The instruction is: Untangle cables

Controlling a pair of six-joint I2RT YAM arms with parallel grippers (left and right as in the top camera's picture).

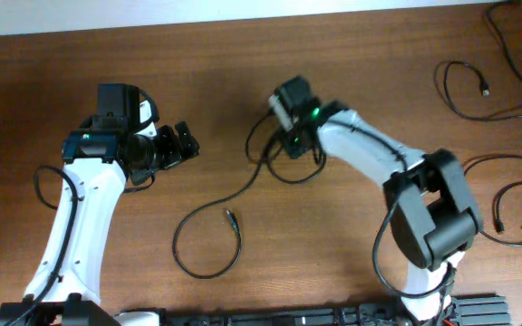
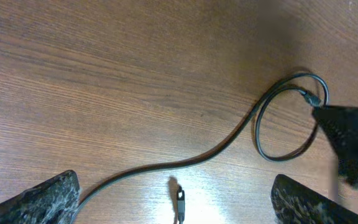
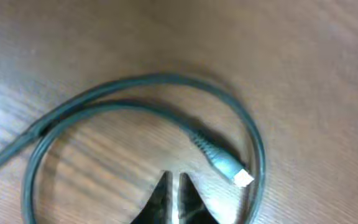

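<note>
A dark cable [image 3: 148, 78] lies in a loop on the wooden table [image 3: 316, 56], curling right around its own plug [image 3: 224, 162]. The plug sits inside the loop, near the right-hand curve, with its pale tip pointing down and right. Just left of the plug and lower, the right gripper [image 3: 174, 190] shows two dark fingertips with only a thin bright slit between them. The whole view is slightly blurred.

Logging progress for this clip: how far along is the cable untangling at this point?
Looks done: a top-right cable lies apart, other cables below it. In hand: the right hand, shut, is over the middle cable's loop, beside its plug. Left: that loop is not yet opened out; the left hand is open and empty.
</note>
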